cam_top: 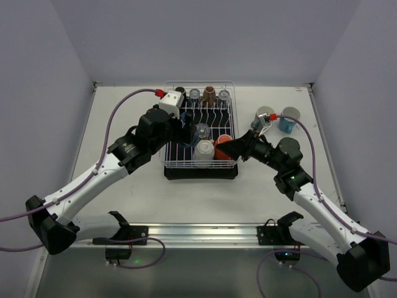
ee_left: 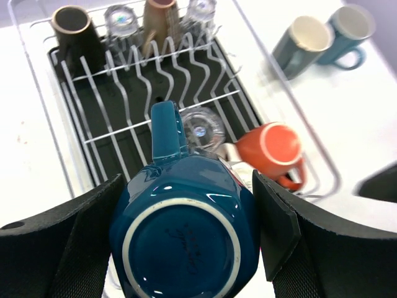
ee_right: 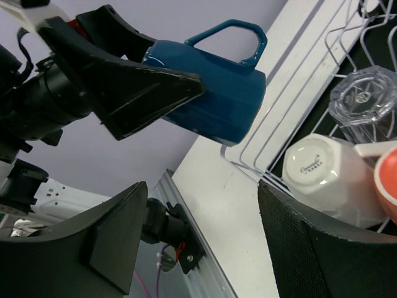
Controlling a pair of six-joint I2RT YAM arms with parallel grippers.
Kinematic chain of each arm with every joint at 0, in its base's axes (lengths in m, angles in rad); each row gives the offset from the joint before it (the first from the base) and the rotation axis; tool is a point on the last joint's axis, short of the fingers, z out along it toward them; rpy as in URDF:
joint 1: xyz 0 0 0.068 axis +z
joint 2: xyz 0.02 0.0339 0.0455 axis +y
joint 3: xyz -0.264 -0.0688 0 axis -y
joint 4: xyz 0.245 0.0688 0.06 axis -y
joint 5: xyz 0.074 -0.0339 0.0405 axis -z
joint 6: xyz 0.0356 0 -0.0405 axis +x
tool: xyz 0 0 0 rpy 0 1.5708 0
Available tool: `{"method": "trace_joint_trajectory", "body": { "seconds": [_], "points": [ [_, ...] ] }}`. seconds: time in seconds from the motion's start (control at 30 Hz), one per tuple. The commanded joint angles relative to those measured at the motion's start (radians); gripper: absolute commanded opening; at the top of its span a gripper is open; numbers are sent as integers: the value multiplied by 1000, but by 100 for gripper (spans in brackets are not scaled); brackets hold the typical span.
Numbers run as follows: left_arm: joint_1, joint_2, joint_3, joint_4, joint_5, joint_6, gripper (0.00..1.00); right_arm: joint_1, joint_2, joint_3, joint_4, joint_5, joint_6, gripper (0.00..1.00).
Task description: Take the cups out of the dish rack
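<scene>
My left gripper [cam_top: 184, 133] is shut on a dark blue mug [ee_left: 183, 230], base toward the camera, and holds it on its side above the left front of the white wire dish rack [cam_top: 231, 124]; the mug also shows in the right wrist view [ee_right: 211, 87]. In the rack are a white mug [ee_right: 322, 174], an orange mug [ee_left: 273, 149] and a clear glass [ee_left: 201, 127], with a black mug [ee_left: 74, 28], two clear glasses and a brown tumbler [ee_left: 158, 18] in the back row. My right gripper [cam_top: 227, 149] is open and empty at the rack's right front corner, beside the orange mug.
Two cups stand on the table right of the rack: a grey-blue one with a cream inside [cam_top: 265, 115] and a teal one [cam_top: 289, 119]. The rack sits on a black drip tray [cam_top: 201, 174]. A metal rail [cam_top: 205, 231] runs along the near edge.
</scene>
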State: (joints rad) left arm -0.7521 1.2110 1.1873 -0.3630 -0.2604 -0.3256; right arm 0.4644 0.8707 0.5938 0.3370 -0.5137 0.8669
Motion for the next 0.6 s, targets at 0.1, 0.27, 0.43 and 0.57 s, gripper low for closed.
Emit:
{"method": "trace_joint_trajectory", "body": {
  "seconds": [0.1, 0.27, 0.43, 0.57],
  "points": [
    [7, -128, 14, 197, 170, -151, 6, 74, 77, 41, 204, 32, 24, 74],
    [7, -186, -54, 307, 282, -248, 6, 89, 123, 38, 290, 11, 73, 74],
    [5, -218, -103, 396, 343, -322, 7, 105, 136, 54, 353, -29, 113, 73],
    [5, -249, -216, 531, 378, -391, 7, 146, 163, 95, 378, -31, 128, 68]
  ]
}}
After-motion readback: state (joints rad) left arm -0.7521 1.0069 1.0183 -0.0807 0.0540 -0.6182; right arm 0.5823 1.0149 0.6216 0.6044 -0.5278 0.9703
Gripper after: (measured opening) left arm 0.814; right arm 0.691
